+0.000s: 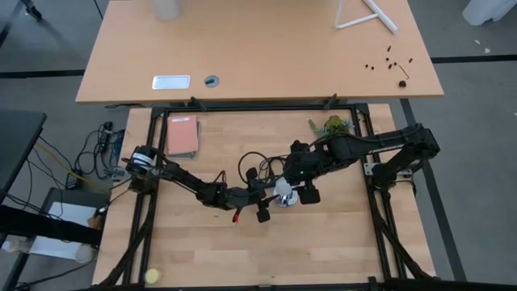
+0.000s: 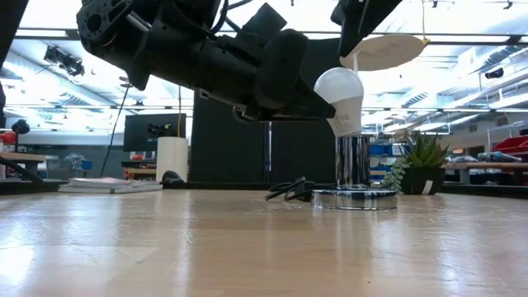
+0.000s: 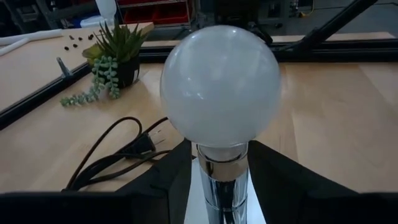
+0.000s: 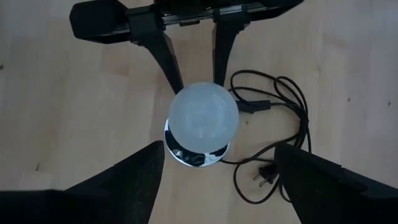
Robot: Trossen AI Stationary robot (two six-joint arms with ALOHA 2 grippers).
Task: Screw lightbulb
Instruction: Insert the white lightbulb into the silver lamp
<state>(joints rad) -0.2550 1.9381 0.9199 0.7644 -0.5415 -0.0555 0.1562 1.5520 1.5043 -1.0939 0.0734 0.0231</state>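
The white lightbulb [image 2: 342, 95] stands upright on the chrome post [image 2: 353, 161] of the socket, whose round base disc [image 2: 355, 199] rests on the wooden table near its middle [image 1: 283, 194]. My left gripper [image 3: 221, 177] reaches in level from the table's left, its fingers closed in on the bulb's white neck just above the post. My right gripper [image 4: 219, 149] hangs above the bulb and points steeply down. It is open, with its two fingers wide apart on either side of the bulb and clear of it. My left gripper pinches the bulb's white neck, right above the chrome post [image 3: 224, 180], between its two fingers [image 3: 177, 180]. The fingers come in level from the table's left, across the upright neck. The socket's base stays flat on the table and the bulb's globe stands straight above the fingers.
The socket's black cord and plug [image 4: 273, 124] lie looped on the table beside the base. A small potted plant [image 1: 331, 125] stands at the far right, a pink book [image 1: 182, 136] at the far left, and a yellow ball [image 1: 152, 276] near the front left corner.
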